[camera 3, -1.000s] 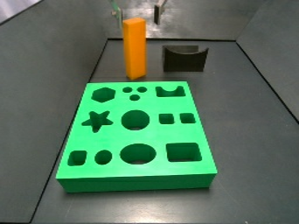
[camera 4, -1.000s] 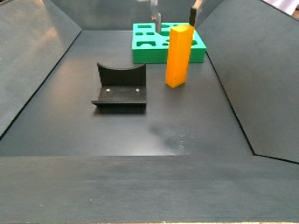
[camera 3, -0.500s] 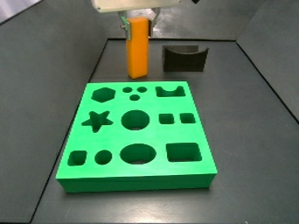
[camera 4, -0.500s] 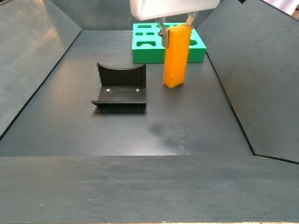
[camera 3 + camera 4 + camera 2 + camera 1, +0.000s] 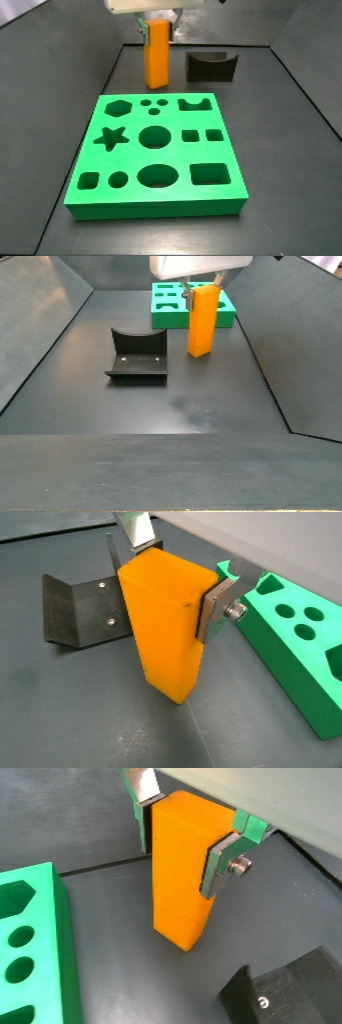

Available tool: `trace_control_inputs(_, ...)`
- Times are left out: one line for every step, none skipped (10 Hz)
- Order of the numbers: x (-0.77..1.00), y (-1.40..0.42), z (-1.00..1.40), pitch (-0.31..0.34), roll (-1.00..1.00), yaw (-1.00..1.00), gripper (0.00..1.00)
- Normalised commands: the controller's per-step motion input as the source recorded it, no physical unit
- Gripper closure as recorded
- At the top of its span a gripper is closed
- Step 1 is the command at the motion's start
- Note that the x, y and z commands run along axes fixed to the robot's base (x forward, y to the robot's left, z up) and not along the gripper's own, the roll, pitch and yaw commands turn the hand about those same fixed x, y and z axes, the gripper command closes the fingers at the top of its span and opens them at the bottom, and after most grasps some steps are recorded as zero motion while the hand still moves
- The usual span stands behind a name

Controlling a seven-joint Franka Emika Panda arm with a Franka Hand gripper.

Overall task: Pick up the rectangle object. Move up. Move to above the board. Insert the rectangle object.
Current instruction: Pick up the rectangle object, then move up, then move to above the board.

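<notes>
Your gripper (image 5: 187, 830) sits at the top of the block (image 5: 182, 873), one silver finger (image 5: 223, 860) flat on each side near its upper end. In both wrist views the plates look flush to the orange faces, so I read the hand as pinching the block, though how firmly can't be told. The block stands upright on the floor (image 5: 254, 95), behind the board (image 5: 158, 150) in a side view and well apart from it, with the fixture (image 5: 210, 66) just beside it. Whether the base has left the floor can't be told either.

Risks from here, as judgement:
- The grip is high, on smooth sides. If the squeeze is light, the block could slip or swing as you lift.
- Any tilt in the hand carries to the insert. A rectangular hole (image 5: 209, 174) leaves little slack, so a corner would catch on the rim.
- Lift too low and the bottom end clips the board (image 5: 190, 306) edge on the way over.
- Several square or rectangular cut-outs of different sizes are open; choosing the wrong one jams the block or leaves it loose.
- The fixture (image 5: 83, 611) is close; a sideways drift before rising would knock it.
</notes>
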Motion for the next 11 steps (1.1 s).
trace_control_inputs(0.00, 0.00, 0.00, 0.000, 0.00, 0.00, 1.00)
trace_control_inputs(0.00, 0.00, 0.00, 0.000, 0.00, 0.00, 1.00)
trace_control_inputs(0.00, 0.00, 0.00, 0.000, 0.00, 0.00, 1.00)
trace_control_inputs(0.00, 0.00, 0.00, 0.000, 0.00, 0.00, 1.00)
trace_control_inputs(0.00, 0.00, 0.00, 0.000, 0.00, 0.00, 1.00)
trace_control_inputs(0.00, 0.00, 0.83, 0.000, 0.00, 0.00, 1.00)
trace_control_inputs(0.03, 0.10, 0.85, -0.018, 0.00, 0.04, 1.00)
trace_control_inputs(0.02, 0.08, 0.76, 0.009, 0.00, 0.03, 1.00)
trace_control_inputs(0.01, 0.04, 0.56, 0.032, 0.01, 0.01, 1.00)
trace_control_inputs(0.01, 0.03, 0.40, 0.049, 0.01, 0.00, 1.00)
trace_control_inputs(0.19, -0.01, 1.00, -0.072, 0.03, 0.34, 1.00)
